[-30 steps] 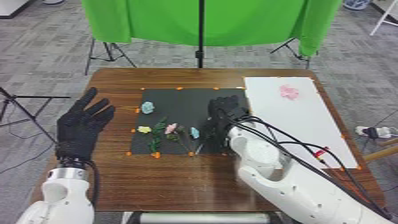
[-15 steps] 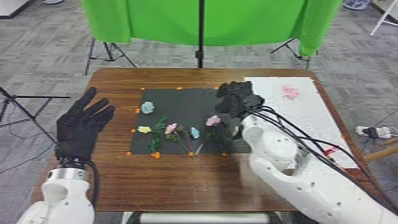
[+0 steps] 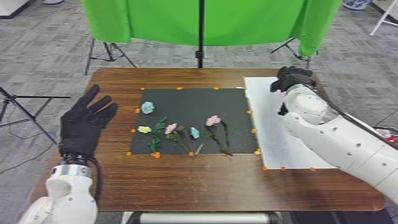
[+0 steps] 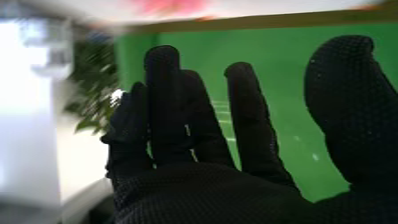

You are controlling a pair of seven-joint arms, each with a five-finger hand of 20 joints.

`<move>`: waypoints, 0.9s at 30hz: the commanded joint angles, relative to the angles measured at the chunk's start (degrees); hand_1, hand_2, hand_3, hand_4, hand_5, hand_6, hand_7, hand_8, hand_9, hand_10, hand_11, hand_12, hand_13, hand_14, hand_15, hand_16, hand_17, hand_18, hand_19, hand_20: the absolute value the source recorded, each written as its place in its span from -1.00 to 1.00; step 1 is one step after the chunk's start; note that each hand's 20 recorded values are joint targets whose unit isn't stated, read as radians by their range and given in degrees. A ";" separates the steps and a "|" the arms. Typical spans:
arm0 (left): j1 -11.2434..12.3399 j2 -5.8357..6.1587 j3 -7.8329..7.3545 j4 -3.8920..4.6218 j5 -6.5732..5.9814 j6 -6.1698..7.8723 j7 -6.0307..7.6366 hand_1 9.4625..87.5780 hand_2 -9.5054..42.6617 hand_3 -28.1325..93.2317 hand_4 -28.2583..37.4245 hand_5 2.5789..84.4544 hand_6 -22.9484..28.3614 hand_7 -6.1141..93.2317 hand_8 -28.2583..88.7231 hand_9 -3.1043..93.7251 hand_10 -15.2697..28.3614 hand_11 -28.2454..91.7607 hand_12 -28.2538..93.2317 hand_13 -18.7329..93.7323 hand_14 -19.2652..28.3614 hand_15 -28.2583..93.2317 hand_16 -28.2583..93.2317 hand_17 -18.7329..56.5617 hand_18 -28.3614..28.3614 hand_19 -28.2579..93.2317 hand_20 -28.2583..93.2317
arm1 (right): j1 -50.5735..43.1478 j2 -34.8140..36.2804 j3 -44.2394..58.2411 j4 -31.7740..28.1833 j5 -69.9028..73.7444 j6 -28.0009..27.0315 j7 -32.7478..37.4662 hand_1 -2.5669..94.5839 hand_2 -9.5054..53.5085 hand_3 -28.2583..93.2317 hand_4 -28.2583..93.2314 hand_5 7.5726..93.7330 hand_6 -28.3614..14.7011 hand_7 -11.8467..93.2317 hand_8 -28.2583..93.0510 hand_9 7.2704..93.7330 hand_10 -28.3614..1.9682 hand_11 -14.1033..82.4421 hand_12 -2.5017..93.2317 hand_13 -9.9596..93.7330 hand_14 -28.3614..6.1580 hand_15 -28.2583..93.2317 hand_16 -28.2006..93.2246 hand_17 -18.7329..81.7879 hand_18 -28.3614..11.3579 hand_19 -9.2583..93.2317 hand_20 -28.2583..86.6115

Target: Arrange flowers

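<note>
Right hand [image 3: 294, 78] has moved from the mat [image 3: 182, 102] to the sheet [image 3: 269, 112], fingers spread, empty. One of the remaining pink flowers [image 4: 169, 6] is probably next to pick.

From my end: brown wooden table [image 3: 204, 185], black mat [image 3: 182, 102] left of centre, white sheet [image 3: 277, 150] right. Orange marks along edges of both. On mat I see light blue flower [image 3: 147, 107] far left, yellow one [image 3: 144, 129] nearer, two pink ones [image 3: 212, 120] farther right. Blurred pink flower [image 4: 169, 5] on sheet, wrist view.
</note>
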 commanded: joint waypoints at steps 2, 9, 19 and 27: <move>0.26 1.34 0.39 0.05 -0.90 -0.37 0.61 -0.60 -0.25 0.74 -0.89 -0.17 0.18 -0.65 -0.68 -0.21 0.62 -0.08 -0.36 -0.21 0.93 0.35 -0.69 -0.74 0.92 0.41 -0.35 | -0.16 -5.40 4.37 5.75 0.57 -10.33 2.39 -0.31 -1.00 0.83 -1.00 -0.23 0.38 -0.48 -0.75 -0.28 -0.42 -0.46 -0.66 -0.16 -0.35 0.57 -0.47 -0.42 -0.67 0.77 0.39; -0.42 1.08 0.84 0.41 -0.82 -0.95 0.29 -0.60 -0.26 0.74 -0.89 -0.17 0.19 -0.65 -0.68 -0.21 0.62 -0.08 -0.36 -0.21 0.92 0.36 -0.69 -0.74 0.92 0.41 -0.35 | -2.02 -8.39 6.83 8.00 -1.96 -17.51 1.16 -0.26 -1.00 0.82 -1.00 -0.18 0.57 -0.44 -0.78 -0.16 -0.31 -0.45 -0.67 -0.04 -0.25 0.53 -0.47 -0.42 -0.71 0.75 0.41; 0.54 0.08 -0.16 -0.13 -0.41 -0.90 -0.76 -0.60 -0.26 0.74 -0.89 -0.17 0.20 -0.65 -0.68 -0.21 0.62 -0.08 -0.36 -0.21 0.92 0.36 -0.69 -0.74 0.92 0.41 -0.35 | -5.13 -5.92 4.61 7.12 -7.65 -10.31 -2.81 0.20 -1.00 0.57 -1.00 0.78 0.50 -0.39 -0.54 0.92 0.54 -0.49 -0.27 0.63 0.55 0.45 -0.14 -0.04 -0.59 0.99 0.35; 1.80 -0.46 -1.05 -0.74 -0.03 -1.07 -0.70 -0.60 -0.26 0.74 -0.89 -0.16 0.21 -0.65 -0.68 -0.21 0.62 -0.08 -0.36 -0.21 0.93 0.36 -0.69 -0.74 0.92 0.41 -0.35 | -2.91 2.29 -5.88 -6.68 -7.75 12.16 2.98 0.26 -1.00 0.58 -1.00 0.85 0.44 -0.39 -0.52 1.00 0.61 -0.41 -0.25 0.74 0.56 0.48 -0.14 0.09 -0.61 1.00 0.44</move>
